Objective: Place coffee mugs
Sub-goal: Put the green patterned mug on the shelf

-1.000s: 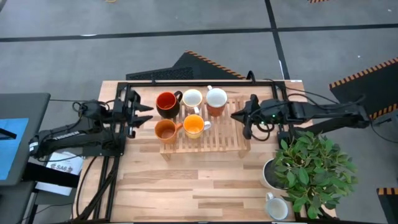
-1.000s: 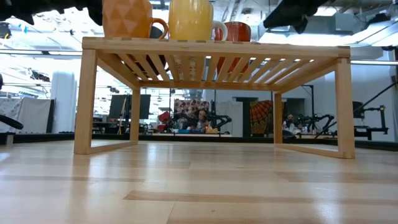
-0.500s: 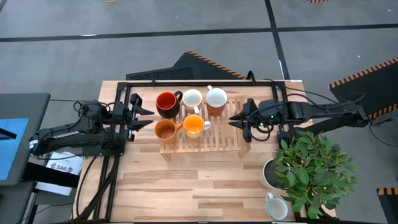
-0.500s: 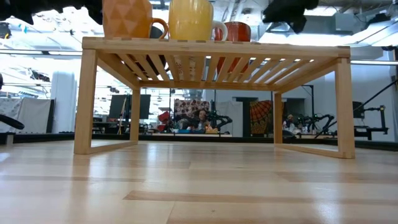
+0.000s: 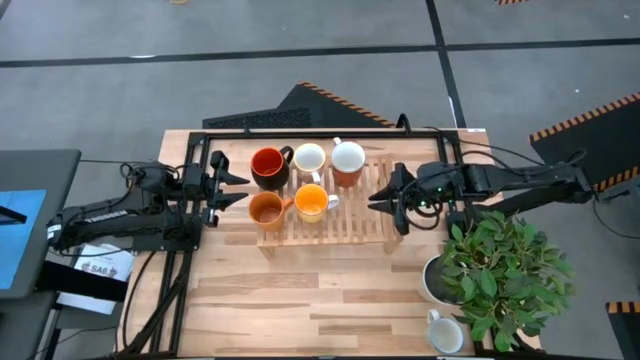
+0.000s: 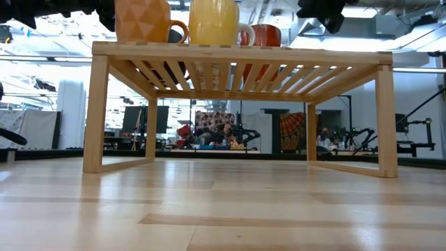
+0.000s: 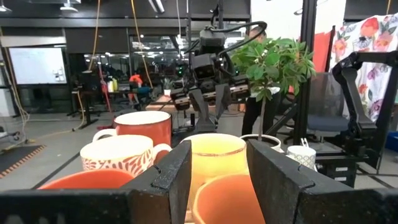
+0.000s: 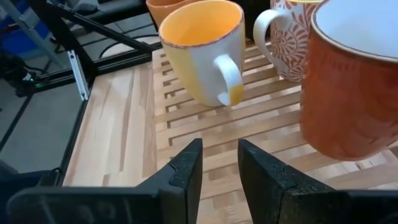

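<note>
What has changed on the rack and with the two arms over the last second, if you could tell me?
The right end effector has drawn slightly back from the red-orange mug with the white inside toward the near side of the wooden rack, and its fingers have parted; it holds nothing. The left end effector stayed open beside the rack. All five mugs on the rack and the white mug by the plant kept their places.
</note>
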